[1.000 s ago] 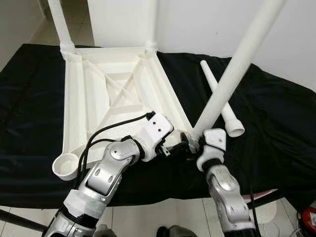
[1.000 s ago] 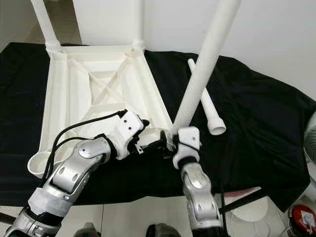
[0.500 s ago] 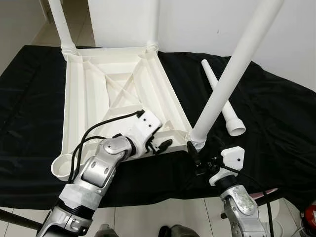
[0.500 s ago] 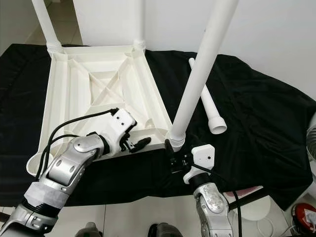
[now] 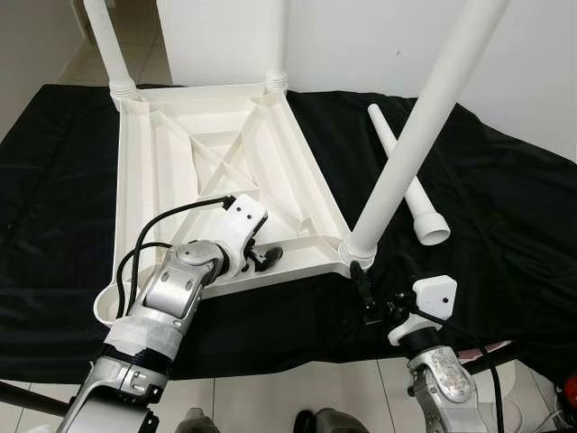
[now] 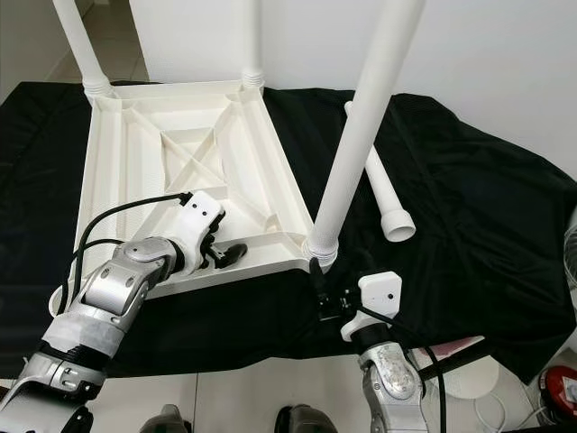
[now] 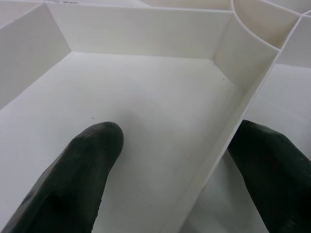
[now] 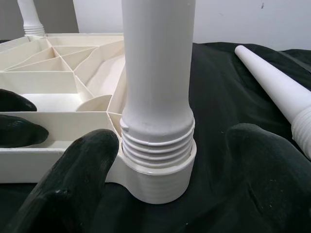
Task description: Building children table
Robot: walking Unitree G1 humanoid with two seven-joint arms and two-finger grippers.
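The white table top [image 5: 180, 171] lies upside down on a black cloth. Two legs stand in its far corners, the far left leg [image 5: 110, 45] and the far right leg [image 5: 278, 36]. A third leg [image 5: 406, 153] stands in the near right socket [image 8: 160, 179], leaning right, its threads partly exposed. A loose leg [image 5: 410, 194] lies on the cloth to the right. My right gripper [image 5: 365, 290] is open just in front of that socket, fingers [image 8: 73, 184] either side of the leg's base without touching. My left gripper [image 5: 269, 258] is open over the near rim, fingers [image 7: 92, 155] straddling a rib [image 7: 228, 145].
The near left corner socket [image 5: 108, 302] holds no leg. The black cloth [image 5: 505, 225] drapes over the support's near edge, with tiled floor below. A white wall stands behind. A red object [image 6: 561, 397] sits on the floor at the far right.
My right gripper has let go of the near right leg and drawn back toward me. My left gripper slid left along the near rim, away from the socket. The leg stays standing.
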